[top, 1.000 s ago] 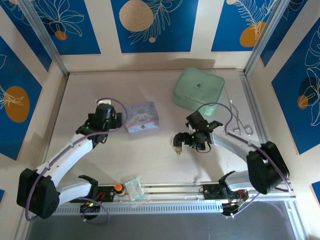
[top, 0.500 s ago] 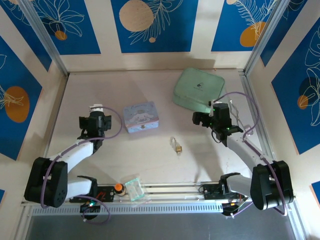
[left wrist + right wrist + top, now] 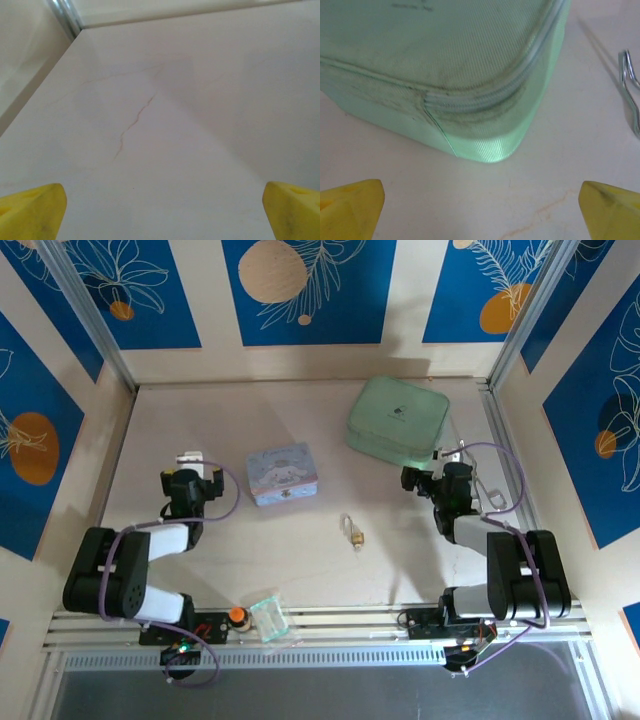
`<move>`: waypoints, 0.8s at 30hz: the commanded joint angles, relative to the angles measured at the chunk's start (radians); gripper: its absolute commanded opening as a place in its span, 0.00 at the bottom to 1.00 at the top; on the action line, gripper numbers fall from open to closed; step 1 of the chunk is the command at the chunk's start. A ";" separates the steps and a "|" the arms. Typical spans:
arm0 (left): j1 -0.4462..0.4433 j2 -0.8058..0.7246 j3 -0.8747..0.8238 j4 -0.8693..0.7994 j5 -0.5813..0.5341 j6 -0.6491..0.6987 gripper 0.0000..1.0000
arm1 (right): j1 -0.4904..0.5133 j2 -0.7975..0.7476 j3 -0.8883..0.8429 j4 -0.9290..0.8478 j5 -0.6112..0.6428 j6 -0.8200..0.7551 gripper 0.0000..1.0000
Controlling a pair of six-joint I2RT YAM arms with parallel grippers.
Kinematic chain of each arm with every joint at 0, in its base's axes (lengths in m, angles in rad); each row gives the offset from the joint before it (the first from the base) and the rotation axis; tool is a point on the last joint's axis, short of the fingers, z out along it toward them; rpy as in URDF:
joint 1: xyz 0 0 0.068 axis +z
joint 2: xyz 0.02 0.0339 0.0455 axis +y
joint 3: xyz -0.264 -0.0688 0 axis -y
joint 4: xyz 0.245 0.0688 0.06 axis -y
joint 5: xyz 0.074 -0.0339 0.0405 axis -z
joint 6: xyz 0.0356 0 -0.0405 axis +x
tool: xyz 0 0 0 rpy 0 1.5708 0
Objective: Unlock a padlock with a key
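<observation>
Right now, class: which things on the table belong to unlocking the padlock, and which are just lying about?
For the job: tiny brass padlock with silvery shackle; its key is too small to make out.
Lying about: pale blue cartoon tin, mint green zipped case, silver tongs, orange-capped bottle.

An overhead camera is looking down from above and behind the arms, taking in the whole table (image 3: 300, 570). The left wrist camera is sitting low behind the left gripper (image 3: 160, 220), facing bare tabletop toward a corner post (image 3: 64, 17). The right wrist camera is sitting close behind the right gripper (image 3: 480, 215), facing the green case (image 3: 445, 60) and tongs (image 3: 630, 95), both also showing overhead.
</observation>
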 commanded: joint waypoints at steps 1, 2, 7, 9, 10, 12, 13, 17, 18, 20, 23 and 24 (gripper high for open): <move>0.018 0.084 -0.028 0.210 0.110 -0.002 1.00 | -0.021 0.053 0.000 0.186 -0.053 -0.025 0.99; 0.018 0.110 -0.032 0.234 0.121 0.003 1.00 | -0.024 0.079 -0.002 0.209 -0.064 -0.024 1.00; 0.020 0.136 -0.018 0.244 0.147 0.019 1.00 | -0.009 0.153 0.019 0.236 -0.056 -0.044 0.99; 0.020 0.132 -0.010 0.214 0.161 0.017 1.00 | -0.003 0.163 0.017 0.255 -0.047 -0.047 0.99; 0.020 0.133 -0.009 0.219 0.159 0.020 1.00 | 0.000 0.157 0.024 0.229 -0.036 -0.050 0.99; 0.021 0.135 -0.009 0.218 0.159 0.021 1.00 | 0.003 0.160 0.020 0.240 -0.033 -0.051 0.99; 0.020 0.132 -0.008 0.212 0.159 0.018 1.00 | 0.002 0.159 0.022 0.239 -0.034 -0.050 0.99; 0.018 0.132 -0.014 0.224 0.158 0.021 1.00 | 0.003 0.157 0.016 0.243 -0.036 -0.052 0.99; 0.019 0.131 -0.013 0.222 0.158 0.020 1.00 | 0.003 0.157 0.018 0.242 -0.036 -0.052 0.99; 0.019 0.131 -0.014 0.222 0.158 0.021 1.00 | 0.003 0.156 0.017 0.244 -0.034 -0.052 0.99; 0.019 0.132 -0.013 0.222 0.158 0.021 1.00 | -0.012 0.160 0.028 0.223 -0.075 -0.047 0.99; 0.019 0.132 -0.014 0.222 0.158 0.021 1.00 | -0.006 0.164 0.035 0.217 -0.093 -0.063 0.99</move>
